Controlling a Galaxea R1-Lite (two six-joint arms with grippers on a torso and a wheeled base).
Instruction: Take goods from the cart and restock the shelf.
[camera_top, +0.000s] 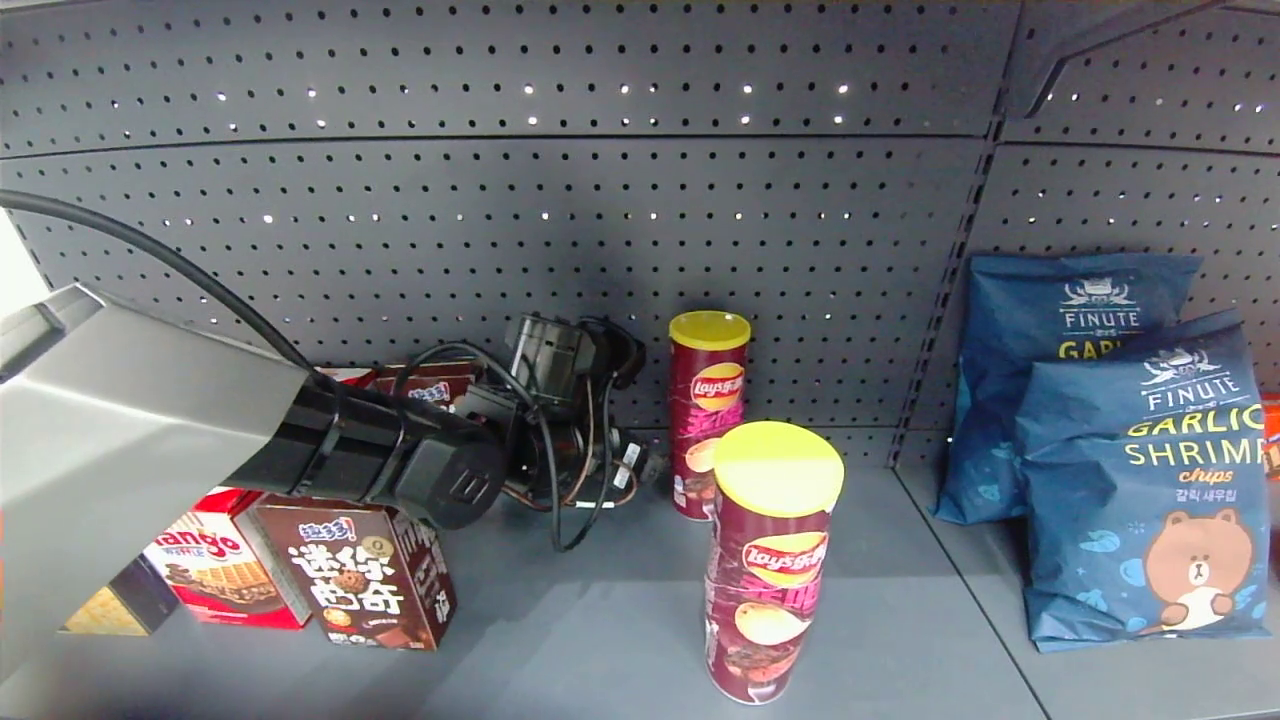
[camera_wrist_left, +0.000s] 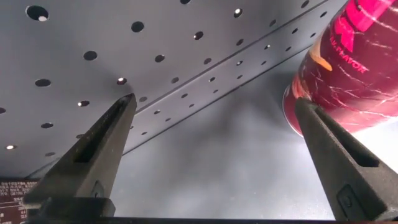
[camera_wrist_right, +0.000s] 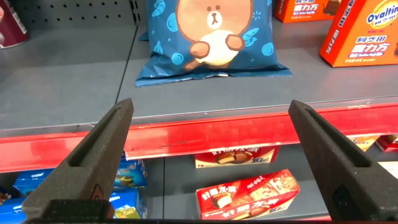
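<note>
Two maroon chip cans with yellow lids stand on the grey shelf (camera_top: 600, 620): one at the back (camera_top: 708, 415), one nearer the front (camera_top: 770, 570). My left arm comes in from the left, and its gripper (camera_top: 640, 462) sits low by the pegboard, just left of the back can. In the left wrist view the left gripper (camera_wrist_left: 214, 102) is open with nothing between its fingers, and the back can (camera_wrist_left: 354, 62) stands just outside one finger (camera_wrist_left: 336, 155). My right gripper (camera_wrist_right: 211, 107) is open and empty, hanging in front of the shelf's red front edge (camera_wrist_right: 205, 134).
Blue shrimp-chip bags (camera_top: 1140, 480) fill the shelf's right section; one bag (camera_wrist_right: 211, 37) lies ahead of the right gripper. Cookie and wafer boxes (camera_top: 360, 580) stand at the left under my left arm. Orange boxes (camera_wrist_right: 367, 31) sit further right, and more boxes (camera_wrist_right: 249, 193) on the shelf below.
</note>
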